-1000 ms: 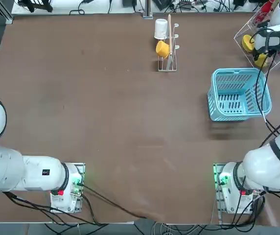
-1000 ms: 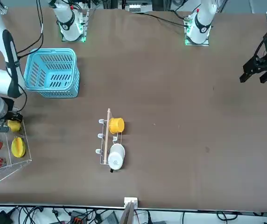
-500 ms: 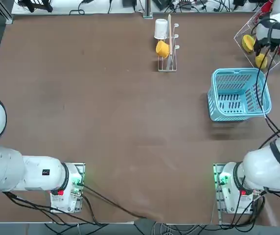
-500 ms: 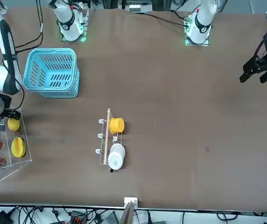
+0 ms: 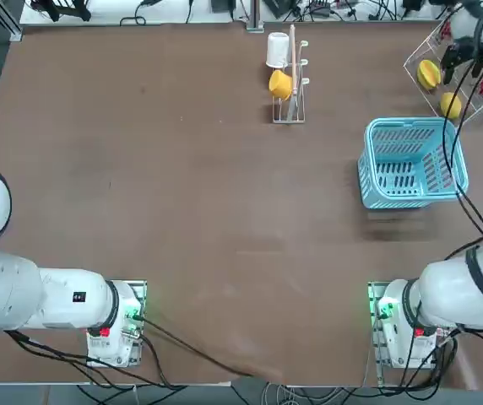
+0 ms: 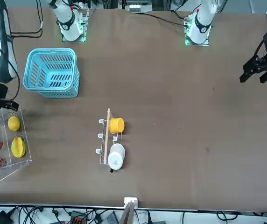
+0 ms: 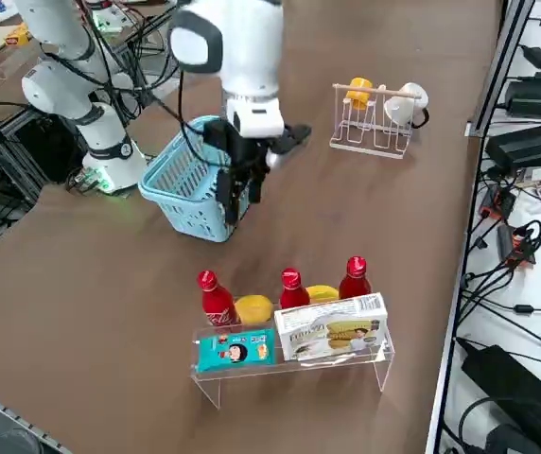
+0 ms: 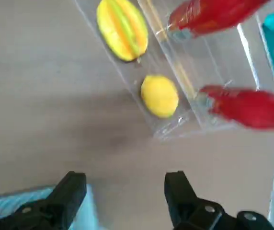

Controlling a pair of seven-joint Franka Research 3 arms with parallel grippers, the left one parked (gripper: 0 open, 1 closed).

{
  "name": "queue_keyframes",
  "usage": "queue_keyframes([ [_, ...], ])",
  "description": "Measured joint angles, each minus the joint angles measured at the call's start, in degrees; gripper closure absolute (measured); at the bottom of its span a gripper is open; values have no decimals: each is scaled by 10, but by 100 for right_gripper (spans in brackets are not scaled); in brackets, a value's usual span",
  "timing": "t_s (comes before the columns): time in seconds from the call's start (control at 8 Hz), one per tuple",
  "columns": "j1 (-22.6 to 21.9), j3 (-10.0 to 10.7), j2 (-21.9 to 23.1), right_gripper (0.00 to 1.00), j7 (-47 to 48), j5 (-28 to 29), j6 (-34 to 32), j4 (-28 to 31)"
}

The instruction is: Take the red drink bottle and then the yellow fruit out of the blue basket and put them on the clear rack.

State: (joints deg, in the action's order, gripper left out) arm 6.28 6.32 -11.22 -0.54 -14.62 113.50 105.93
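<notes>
Since a second ago, we have lifted our right gripper (image 8: 122,196) up and away from the transparent acrylic rack (image 6: 24,140), and the small round yellow fruit (image 6: 14,123) it hung over then now sits uncovered on the shelf. Our fingers (image 8: 177,191) are spread wide with nothing between them, hovering above the table between the rack and the light blue slotted plastic basket (image 5: 410,162).

That basket holds nothing in the overhead view; its hoop handle lies folded along the rim. On the rack, the yellow fruit rests at the end nearest the basket, with a larger oval yellow fruit with greenish streaks (image 6: 17,147) beside it. Three slim red bottles stand on the same shelf in the side view (we cannot say which of them came from the basket): one red drink bottle (image 7: 216,297) just beside the round fruit, the other two (image 7: 292,288) (image 7: 353,277) flanking the oval one. A blue snack packet (image 7: 235,350) and a pale biscuit box (image 7: 331,328) lean against the rack's front wall.

Well apart, mid-table, a thin metal wire cup stand (image 5: 290,80) carries a yellow-orange cup (image 5: 279,83) and a white cup (image 5: 277,50).
</notes>
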Motion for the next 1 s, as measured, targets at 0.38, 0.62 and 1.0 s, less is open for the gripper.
queue_keyframes([
  [0.38, -7, -28, 100, 0, -4, 55, -97, 0],
  [0.62, -21, -31, 148, 0, -5, 76, -142, 0],
  [1.0, -26, -32, 214, 0, -6, 117, -203, 1],
])
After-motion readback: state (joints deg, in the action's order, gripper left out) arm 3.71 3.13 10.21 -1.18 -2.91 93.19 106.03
